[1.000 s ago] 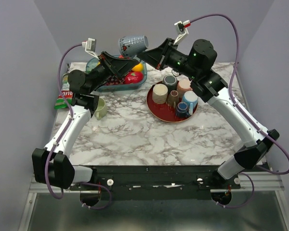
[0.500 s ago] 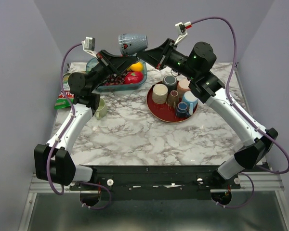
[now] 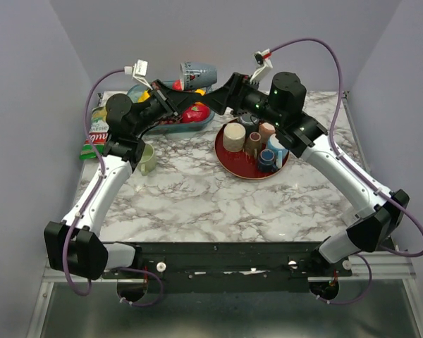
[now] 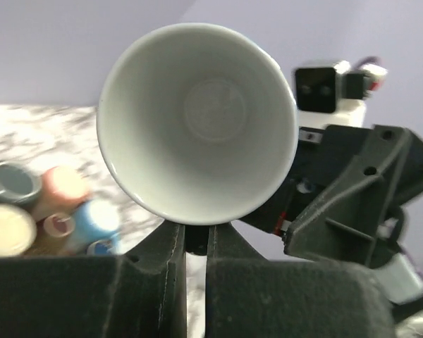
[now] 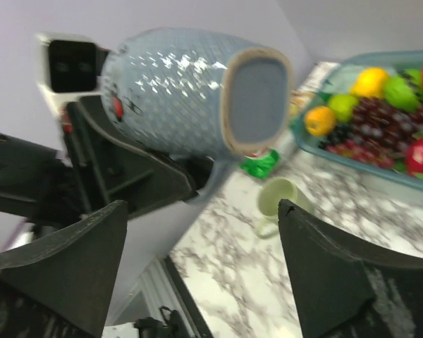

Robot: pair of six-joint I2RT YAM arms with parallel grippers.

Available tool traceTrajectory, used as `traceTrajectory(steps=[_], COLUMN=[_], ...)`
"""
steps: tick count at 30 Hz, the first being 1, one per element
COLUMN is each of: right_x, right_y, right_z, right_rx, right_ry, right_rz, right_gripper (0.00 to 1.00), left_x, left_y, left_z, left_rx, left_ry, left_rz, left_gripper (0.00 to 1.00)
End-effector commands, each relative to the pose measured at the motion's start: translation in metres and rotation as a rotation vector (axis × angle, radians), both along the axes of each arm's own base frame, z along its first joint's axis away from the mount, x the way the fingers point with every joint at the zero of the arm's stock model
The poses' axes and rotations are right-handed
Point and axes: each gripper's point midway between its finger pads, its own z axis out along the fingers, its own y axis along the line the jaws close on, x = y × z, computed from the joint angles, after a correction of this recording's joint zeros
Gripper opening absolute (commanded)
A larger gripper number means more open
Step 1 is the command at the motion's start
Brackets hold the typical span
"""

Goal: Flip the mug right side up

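The mug (image 3: pixel 196 72) is blue-grey with a dotted pattern and hangs on its side in the air above the table's back edge. Its white inside (image 4: pixel 197 120) faces the left wrist view, and its flat base (image 5: pixel 257 98) faces the right wrist view. My left gripper (image 3: pixel 178 90) is shut on the mug's handle, which sits between the two fingers (image 4: pixel 196 236) just under the rim. My right gripper (image 3: pixel 215 93) stands open just right of the mug, its fingers wide apart (image 5: pixel 201 211) and touching nothing.
A red tray (image 3: pixel 229 163) holds several cups at centre right. A teal fruit bowl (image 3: pixel 162 128) sits under the held mug. A pale green mug (image 3: pixel 148 158) and a green packet (image 3: pixel 95 141) lie on the marble at the left.
My left gripper closed on the mug's handle. My right gripper, shut on the mug before, opened and let go. The mug sank slightly and shifted.
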Motion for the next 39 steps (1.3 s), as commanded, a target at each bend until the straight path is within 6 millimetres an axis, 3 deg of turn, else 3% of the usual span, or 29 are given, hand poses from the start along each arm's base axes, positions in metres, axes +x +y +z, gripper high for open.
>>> traceTrajectory(steps=[1, 6, 11, 14, 22, 31, 35, 39], right_x=[0.012, 0.028, 0.036, 0.039, 0.039, 0.042, 0.043, 0.045], right_y=[-0.046, -0.093, -0.126, -0.135, -0.129, -0.133, -0.131, -0.135], right_z=[-0.035, -0.080, -0.122, -0.145, -0.195, -0.208, -0.212, -0.215], right_rx=[-0.159, -0.292, -0.430, -0.498, -0.581, -0.617, -0.624, -0.633], right_ry=[0.027, 0.112, 0.210, 0.260, 0.390, 0.421, 0.431, 0.439], right_rz=[-0.213, -0.416, -0.543, -0.574, -0.547, -0.561, -0.552, -0.560], right_gripper=[0.96, 1.00, 1.00, 1.00, 1.00, 1.00, 1.00, 1.00], left_x=[0.011, 0.022, 0.018, 0.014, 0.014, 0.012, 0.022, 0.037], left_y=[0.029, 0.065, 0.099, 0.107, 0.125, 0.135, 0.134, 0.132], left_z=[-0.024, -0.098, -0.170, -0.201, -0.266, -0.330, -0.360, -0.367], left_rx=[0.257, 0.541, 0.768, 0.857, 1.035, 1.185, 1.234, 1.255], left_ry=[0.025, 0.203, 0.397, 0.476, 0.548, 0.684, 0.706, 0.694], left_rz=[0.240, 0.408, 0.506, 0.525, 0.610, 0.623, 0.605, 0.610], left_gripper=[0.00, 0.00, 0.00, 0.00, 0.00, 0.00, 0.00, 0.00])
